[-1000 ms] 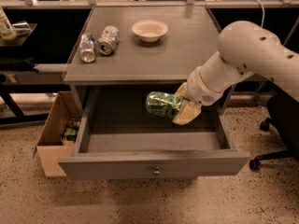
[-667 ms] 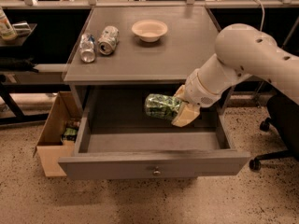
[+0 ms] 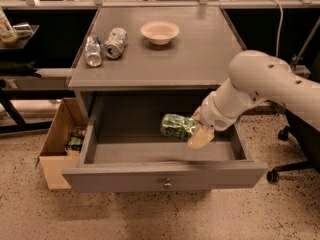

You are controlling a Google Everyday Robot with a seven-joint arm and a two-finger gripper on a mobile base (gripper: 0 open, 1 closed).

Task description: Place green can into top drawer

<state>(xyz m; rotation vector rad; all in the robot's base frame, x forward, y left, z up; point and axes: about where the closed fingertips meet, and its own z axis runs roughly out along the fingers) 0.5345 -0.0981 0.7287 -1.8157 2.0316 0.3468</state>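
Over the open top drawer (image 3: 165, 174), the pincer (image 3: 194, 130) gripped the green can (image 3: 177, 126), which lay on its side apparently just above the drawer floor, right of centre. The can should be lowered until it rests on the floor, clear of the walls, before release. The arm (image 3: 265, 81) extended from the right, its wrist angled down-left beneath the counter (image 3: 200, 59) edge.

Silver can (image 3: 93, 50), 2nd can (image 3: 116, 42), bowl (image 3: 160, 32) on tabletop (image 3: 200, 59); cardboard box (image 3: 54, 151) on floor (image 3: 150, 219), left.
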